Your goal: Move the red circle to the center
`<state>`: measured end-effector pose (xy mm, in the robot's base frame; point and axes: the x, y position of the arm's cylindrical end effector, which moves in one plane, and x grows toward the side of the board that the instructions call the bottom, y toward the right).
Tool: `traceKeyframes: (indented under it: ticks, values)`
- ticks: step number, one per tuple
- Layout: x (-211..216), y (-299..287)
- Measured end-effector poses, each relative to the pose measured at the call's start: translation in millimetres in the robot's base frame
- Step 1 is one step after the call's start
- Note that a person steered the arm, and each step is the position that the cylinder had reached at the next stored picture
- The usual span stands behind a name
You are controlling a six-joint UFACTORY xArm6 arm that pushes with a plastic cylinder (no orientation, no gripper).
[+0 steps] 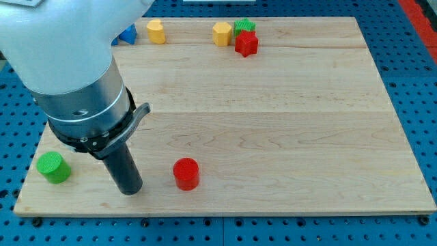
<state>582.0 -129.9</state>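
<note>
Resting left of red circle (186,173), my tip (131,190); green cylinder (52,167) beyond; no gripper.

green cylinder (52,167) bottom left; six blocks (235,36) top.

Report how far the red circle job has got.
Done: nothing yet; the red circle sits near the board's bottom edge, left of the middle. In hand: my tip rests just to its left, apart from it, not touching. Left: push it up and rightward to the centre, well below the red star-like block.
</note>
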Motion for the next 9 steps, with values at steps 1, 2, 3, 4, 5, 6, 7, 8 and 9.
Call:
traceKeyframes:
  ticks: [1,2,3,4,5,6,7,8,9]
  values:
    - [-4,0]
    - [-2,1]
    - [24,32]
    - [20,72]
    - [-16,76]
    - [-49,76]
    - [-78,76]
    - [-97,76]
    - [-114,76]
